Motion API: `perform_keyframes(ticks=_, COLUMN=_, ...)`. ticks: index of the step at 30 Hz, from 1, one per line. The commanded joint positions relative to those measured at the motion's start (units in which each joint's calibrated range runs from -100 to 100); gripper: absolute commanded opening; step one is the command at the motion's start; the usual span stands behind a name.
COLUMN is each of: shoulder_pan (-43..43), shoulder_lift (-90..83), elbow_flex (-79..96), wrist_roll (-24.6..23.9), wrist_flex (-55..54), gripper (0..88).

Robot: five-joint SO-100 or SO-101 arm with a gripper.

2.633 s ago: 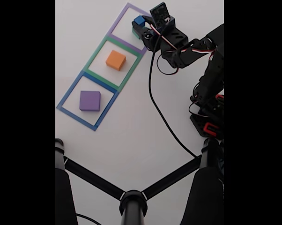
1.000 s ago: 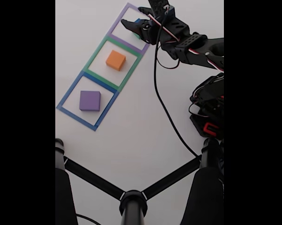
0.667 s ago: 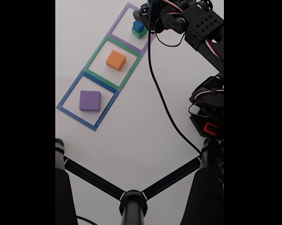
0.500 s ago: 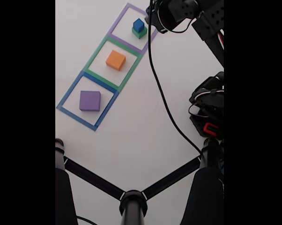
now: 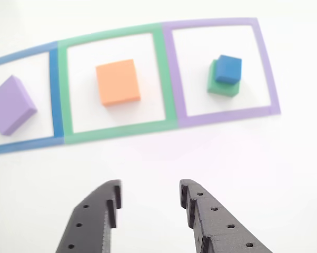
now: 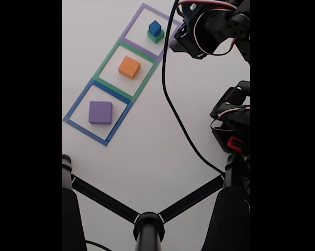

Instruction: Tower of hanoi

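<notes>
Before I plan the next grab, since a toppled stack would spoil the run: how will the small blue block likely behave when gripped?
The blue block looks matte and foam-like, so probably light, slightly squashy, not slippery. Flat-sided, it shouldn't roll. It sits off-centre on the green block, so a sideways nudge may slide it off or drag both.

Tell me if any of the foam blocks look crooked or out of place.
The small blue foam cube sits off-centre on the green foam block, shifted toward one corner. The purple foam block lies rotated relative to its blue tape outline.
</notes>
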Motion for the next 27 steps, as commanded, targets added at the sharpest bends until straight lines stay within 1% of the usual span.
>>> perform_keyframes(ticks=1, shoulder_pan=-0.42, shoulder_lift=-5.28, elbow_flex=9.74, wrist_roll=0.00, wrist_flex=-10.61, gripper=20.2)
perform_keyframes(ticks=7, shoulder_pan=0.04, shoulder_lift=-8.17, elbow_flex=26.55, wrist_roll=0.00, wrist_flex=-26.23, gripper=23.7)
perform_keyframes(ticks=12, shoulder_pan=-0.11, shoulder_lift=-8.33, elbow_flex=39.00, wrist_roll=0.00, wrist_flex=-41.37, gripper=25.7)
perform_keyframes(ticks=17, shoulder_pan=-0.65, shoulder_lift=-6.56, elbow_flex=50.00, wrist_roll=0.00, wrist_flex=-57.63, gripper=30.4)
perform_keyframes(ticks=20, shoulder_pan=-0.80, shoulder_lift=-4.00, elbow_flex=55.63, wrist_roll=0.00, wrist_flex=-68.80, gripper=33.8)
perform_keyframes(ticks=23, shoulder_pan=-1.26, shoulder_lift=0.41, elbow_flex=59.99, wrist_roll=0.00, wrist_flex=-80.46, gripper=35.0)
perform_keyframes(ticks=27, shoulder_pan=-1.87, shoulder_lift=8.58, elbow_flex=65.99, wrist_roll=0.00, wrist_flex=-99.88, gripper=38.3)
